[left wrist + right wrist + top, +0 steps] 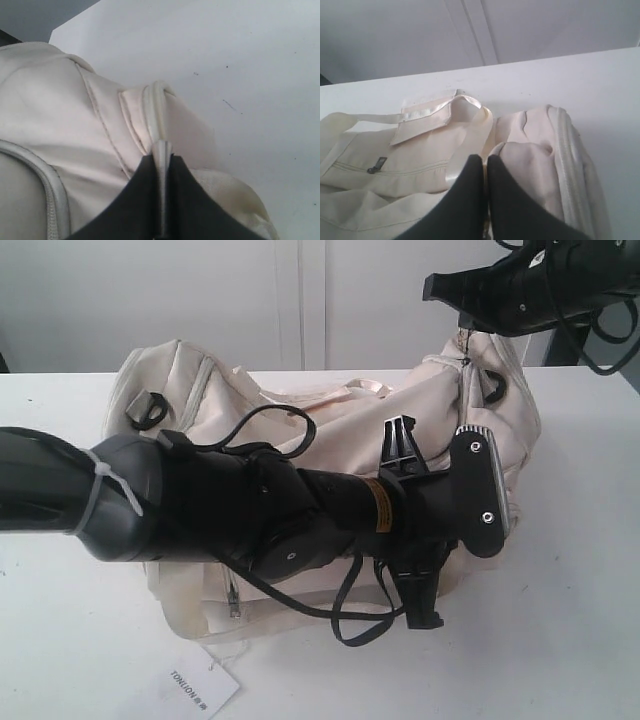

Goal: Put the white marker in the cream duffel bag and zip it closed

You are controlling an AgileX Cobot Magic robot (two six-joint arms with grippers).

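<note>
Left gripper (161,159) clamped on a fold of the bag (50,110), likely bracing it for zipping | right gripper (485,162) pinched together, raised by the bench (560,640) far edge | marker unseen

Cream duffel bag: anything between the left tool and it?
Nothing visible. The left tool is shut on a fabric loop of the cream duffel bag, in direct contact. The white marker is not in view.
</note>
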